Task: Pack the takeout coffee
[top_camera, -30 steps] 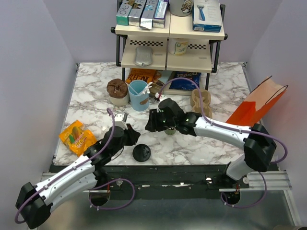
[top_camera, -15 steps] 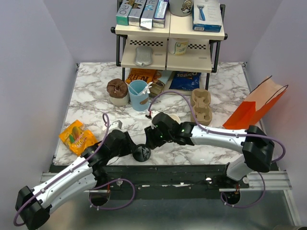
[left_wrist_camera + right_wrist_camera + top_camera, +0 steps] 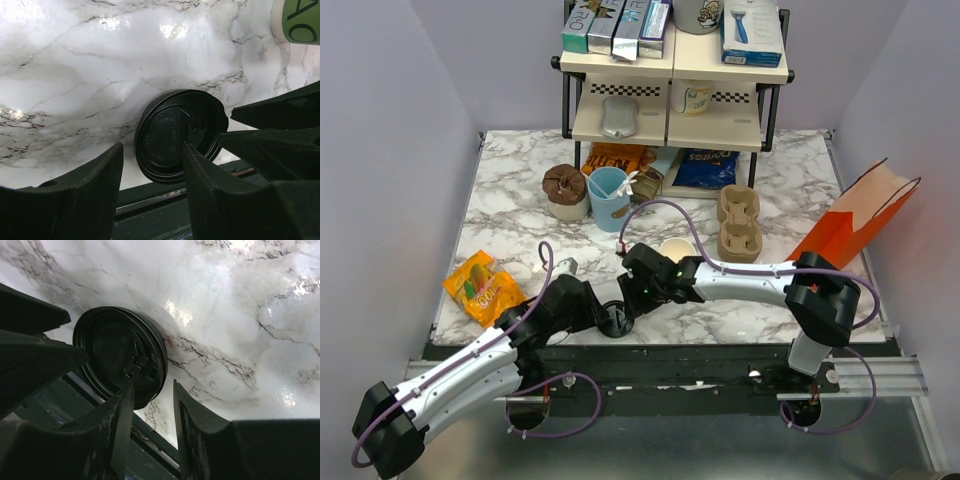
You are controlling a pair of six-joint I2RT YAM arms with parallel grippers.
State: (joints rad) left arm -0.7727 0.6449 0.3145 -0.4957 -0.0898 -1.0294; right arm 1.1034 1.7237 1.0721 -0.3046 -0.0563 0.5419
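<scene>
The takeout coffee cup (image 3: 675,249) stands lidless on the marble table; its olive-green side shows in the left wrist view (image 3: 299,20). Its round black lid (image 3: 616,322) lies flat near the table's front edge (image 3: 170,197). My left gripper (image 3: 603,312) is open, and the lid (image 3: 175,135) lies just beyond its fingertips (image 3: 152,150). My right gripper (image 3: 632,297) is open with a narrow gap (image 3: 153,385). Its left finger (image 3: 112,435) overlaps the rim of the lid (image 3: 117,352). Both grippers meet at the lid from opposite sides.
Brown pulp cup carriers (image 3: 738,222) stand right of the cup. An orange paper bag (image 3: 860,215) leans at the far right. A light blue cup with a stirrer (image 3: 610,198), a brown-topped cup (image 3: 565,190) and a yellow snack bag (image 3: 480,285) are to the left. A shelf rack (image 3: 675,110) is at the back.
My right gripper has left the cup standing in the middle and moved down and toward the table's front edge to the lid. My left gripper has moved down and toward the front edge to the lid.
</scene>
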